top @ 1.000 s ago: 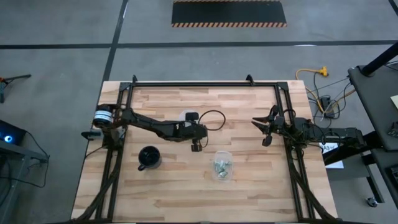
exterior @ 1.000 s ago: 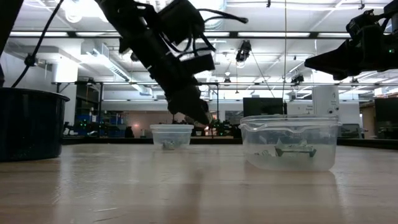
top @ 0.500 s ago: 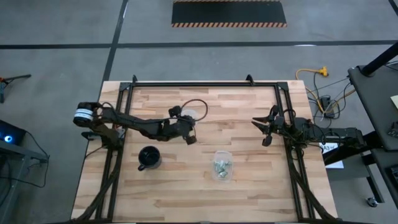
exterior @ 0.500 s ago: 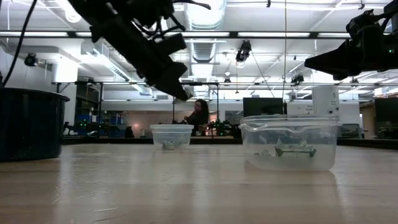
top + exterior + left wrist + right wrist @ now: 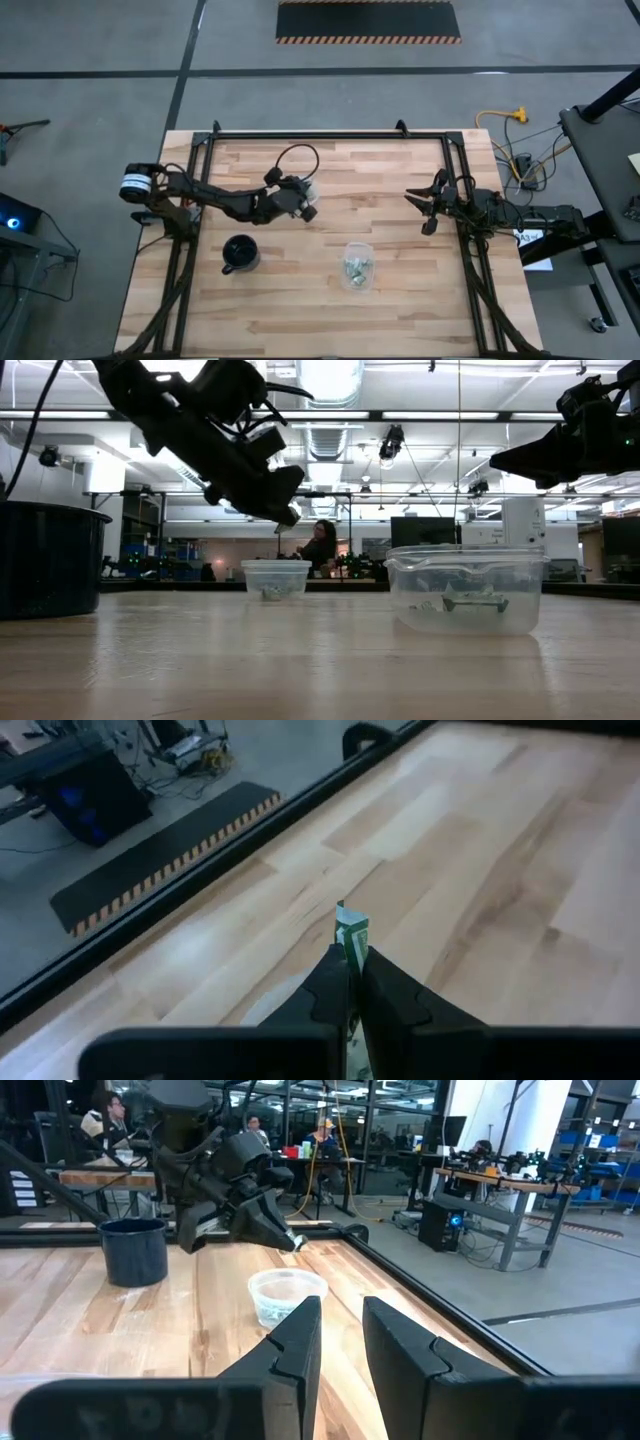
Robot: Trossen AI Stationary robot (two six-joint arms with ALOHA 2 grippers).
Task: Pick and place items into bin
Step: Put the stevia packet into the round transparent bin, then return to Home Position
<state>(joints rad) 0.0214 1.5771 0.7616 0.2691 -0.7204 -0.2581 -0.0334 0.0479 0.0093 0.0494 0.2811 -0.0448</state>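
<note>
My left gripper (image 5: 309, 212) hangs above the table's middle, shut on a tiny pale green and whitish piece (image 5: 351, 933). It is just on the near side of a small clear tub (image 5: 303, 186), which holds a few pieces (image 5: 272, 592). A larger clear tub (image 5: 356, 265) stands nearer the front edge with several green pieces (image 5: 462, 603) lying on its bottom. My right gripper (image 5: 424, 207) waits open above the table's right side. In the low view my left gripper (image 5: 286, 514) is well above both tubs. My left gripper pinches the tiny green and whitish piece (image 5: 350, 948) between its two fingertips (image 5: 328, 970). The piece sticks out past the fingertips and is lifted clear of the table. The fingers slant downward, toward the table's right.
A black mug (image 5: 240, 253) stands on the table left of the larger tub. Black frame rails (image 5: 330, 135) run along the far, left and right edges. Bare wood lies between the tubs and the front edge. People are in the room beyond the table.
My left gripper has risen from low over the table and drawn back toward the left and far edges, ending closer to the small tub. The tubs, the mug and my right arm have kept still.
</note>
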